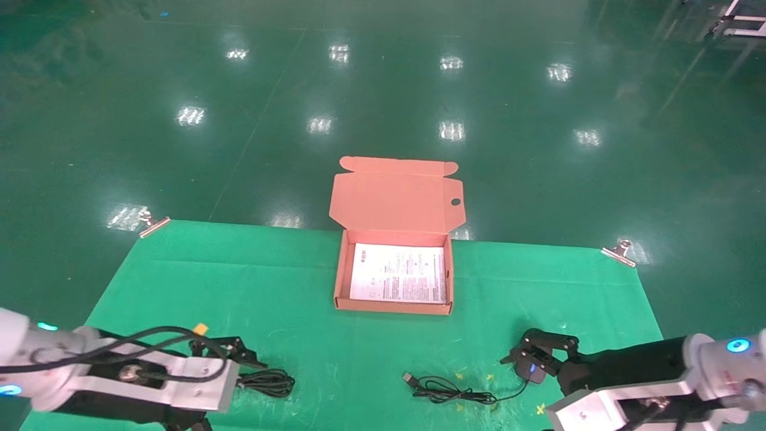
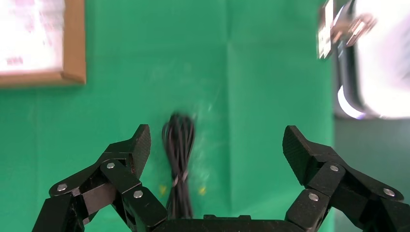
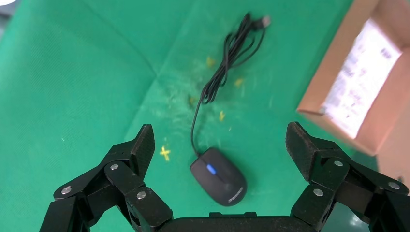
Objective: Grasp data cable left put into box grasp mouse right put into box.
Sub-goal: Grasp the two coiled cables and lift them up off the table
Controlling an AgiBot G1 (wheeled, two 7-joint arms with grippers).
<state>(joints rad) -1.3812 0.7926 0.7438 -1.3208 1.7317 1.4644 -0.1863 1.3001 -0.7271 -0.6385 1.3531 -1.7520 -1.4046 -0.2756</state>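
The salmon-orange box (image 1: 341,281) sits open at the middle of the green mat, lid up, with a printed sheet inside. The data cable (image 1: 268,382), a tied black bundle, lies at the front left; in the left wrist view it (image 2: 178,154) lies near one finger of my open left gripper (image 2: 216,145), which hovers over it (image 1: 242,354). The black mouse (image 1: 530,369) with its blue-lit wheel lies at the front right; my open right gripper (image 1: 541,353) hovers over it, and the right wrist view shows the mouse (image 3: 218,177) between the spread fingers (image 3: 218,145). Its cord (image 1: 446,390) trails left.
The green mat (image 1: 179,281) is held by metal clips (image 1: 154,225) at the far corners. Small yellow marks (image 3: 165,153) dot the mat near the mouse. The green floor lies beyond the mat.
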